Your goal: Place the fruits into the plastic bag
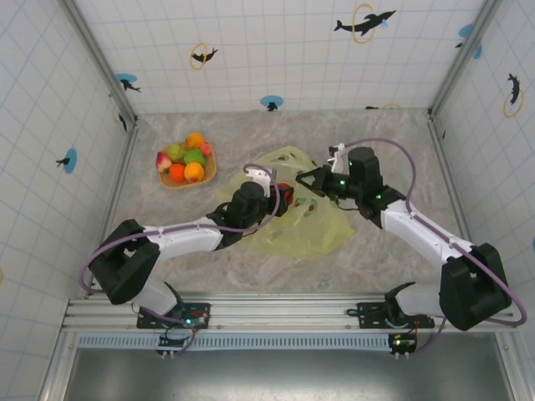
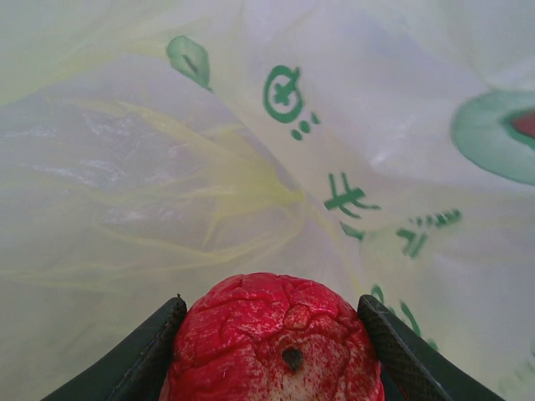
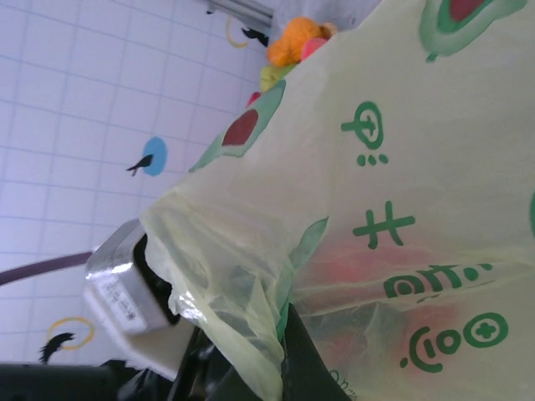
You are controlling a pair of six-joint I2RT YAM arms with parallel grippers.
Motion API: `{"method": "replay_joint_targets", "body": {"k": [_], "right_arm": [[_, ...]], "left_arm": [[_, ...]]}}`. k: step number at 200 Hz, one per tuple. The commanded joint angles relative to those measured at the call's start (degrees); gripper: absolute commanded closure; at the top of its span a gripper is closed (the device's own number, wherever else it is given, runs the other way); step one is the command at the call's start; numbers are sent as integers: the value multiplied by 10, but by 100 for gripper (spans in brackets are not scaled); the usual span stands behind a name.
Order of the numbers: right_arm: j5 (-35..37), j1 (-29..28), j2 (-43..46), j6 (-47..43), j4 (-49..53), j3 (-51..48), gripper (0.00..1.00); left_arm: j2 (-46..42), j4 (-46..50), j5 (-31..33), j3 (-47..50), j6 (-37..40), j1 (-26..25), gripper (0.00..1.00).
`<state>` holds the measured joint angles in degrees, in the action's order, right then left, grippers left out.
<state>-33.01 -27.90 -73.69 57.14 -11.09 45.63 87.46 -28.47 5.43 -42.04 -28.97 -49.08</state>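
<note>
While scanning from above, found left claw (image 1: 282,198) clamped on a wrinkled red fruit (image 2: 267,342), pushed up against the mouth of the plastic bag (image 1: 313,225). Saw crinkled yellow-green film with green print close ahead of the fruit in the left wrist view; could not tell whether past the rim or just at it. Found right claw (image 1: 316,179) pressed together on a fold of the bag's edge, holding that edge lifted off the desk (image 1: 393,150). Noted bag lying mid-desk between both arms. Counted several more fruits (image 1: 185,161), orange, green and pinkish, piled in a woven tray (image 1: 210,171) at far left, well apart from the bag. Judged step in hand as delivering the red fruit into the bag. Judged next move to call for easing deeper inside, spreading left claw to drop the fruit, and a firm right grip to hold the mouth up. Flagged thin film as liable to snag or collapse.
</note>
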Motion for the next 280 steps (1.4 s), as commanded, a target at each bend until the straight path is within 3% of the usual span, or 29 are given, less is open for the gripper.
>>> {"method": "replay_joint_targets", "body": {"k": [1, 74, 114, 197, 242, 280], "right_arm": [[-9, -8, 28, 114, -147, -45, 100], [-57, 7, -20, 109, -179, -68, 100], [-65, 30, -36, 76, -151, -73, 100], [-37, 86, -71, -151, 88, -5, 100], [-31, 91, -93, -167, 95, 5, 100], [-31, 90, -107, -162, 85, 9, 100]], "left_arm": [[33, -49, 4, 10, -6, 0, 47], [155, -119, -96, -39, -44, 10, 35], [166, -142, -115, -34, -60, 13, 28], [12, 34, -104, 0, 9, 25, 21], [-103, 169, -108, 46, 16, 27, 21], [-198, 208, -114, 129, -48, 28, 22]]}}
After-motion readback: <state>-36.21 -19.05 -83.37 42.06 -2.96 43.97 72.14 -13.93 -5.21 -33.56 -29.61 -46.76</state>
